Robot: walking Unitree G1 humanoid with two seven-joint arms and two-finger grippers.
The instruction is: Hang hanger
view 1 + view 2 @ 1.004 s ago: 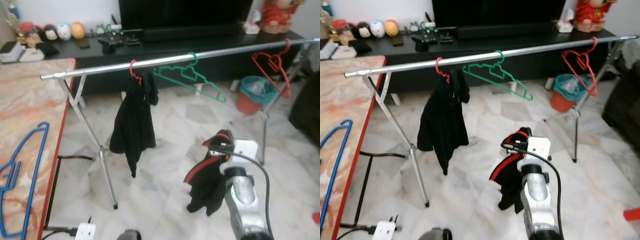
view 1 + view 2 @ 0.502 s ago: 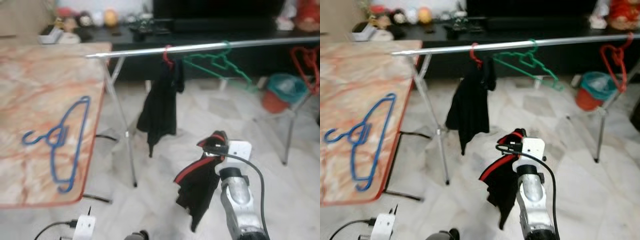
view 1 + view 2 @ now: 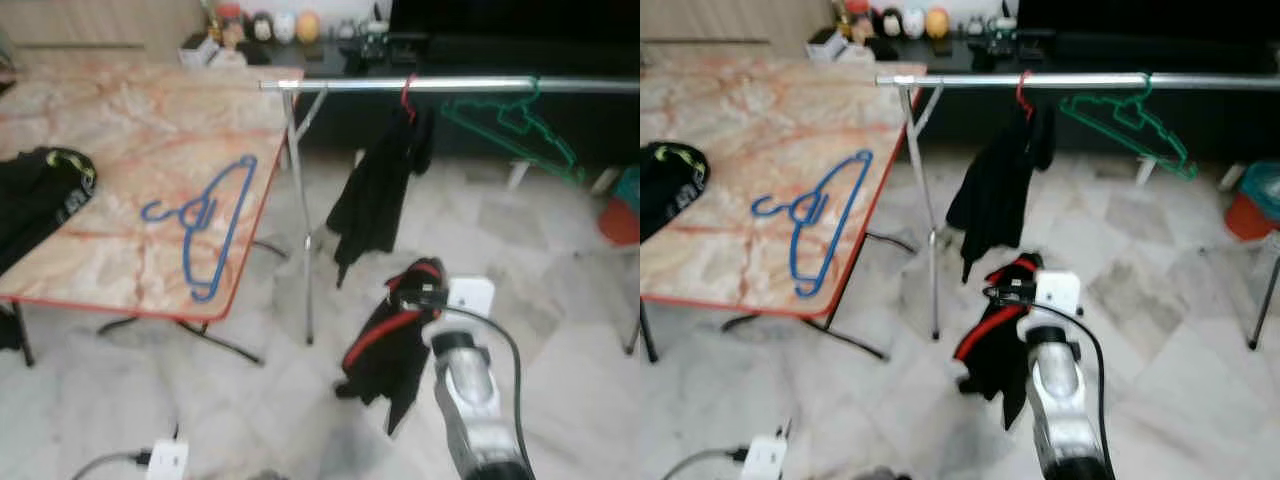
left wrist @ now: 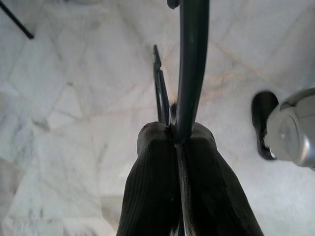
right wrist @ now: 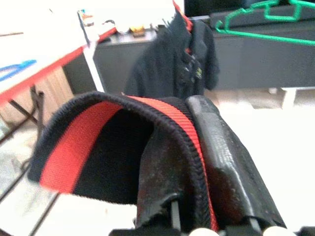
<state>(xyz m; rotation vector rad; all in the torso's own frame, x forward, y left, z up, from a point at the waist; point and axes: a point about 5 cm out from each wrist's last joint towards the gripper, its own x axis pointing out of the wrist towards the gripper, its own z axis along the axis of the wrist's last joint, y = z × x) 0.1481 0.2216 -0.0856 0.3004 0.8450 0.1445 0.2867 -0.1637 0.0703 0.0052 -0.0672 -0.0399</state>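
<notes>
1. Two grippers are at work. The right gripper [image 3: 412,290], on a silver arm low in the head views, has its jaws pinched on a black garment with red trim [image 3: 385,345], which droops from the fingers above the marble floor [image 3: 560,330].
2. From the right wrist, the red and black ribbed edge of that garment [image 5: 123,147] is folded over one black finger [image 5: 226,167].
3. From the left wrist, the left gripper [image 4: 174,147] has its jaws pressed together around a thin dark hanger [image 4: 192,64], which rises from between the fingers above the pale floor.
4. A blue hanger [image 3: 205,225] lies flat on the marble-patterned tabletop [image 3: 120,130], near its red front edge, well apart from both grippers.
5. A dark piece of clothing [image 3: 40,195] lies at the far left of the tabletop.
6. A silver clothes rail [image 3: 450,85] runs across the upper right of the head views, beside the tabletop corner.
7. On the rail, a red hanger [image 3: 407,92] carries a black shirt [image 3: 380,195], and an empty green hanger [image 3: 515,125] hangs just beside it.
8. Behind the rail stands a low black cabinet [image 3: 340,50] with small round figures [image 3: 285,25] on top.
9. A white part of the left gripper with its cable is above the floor in the foreground.
</notes>
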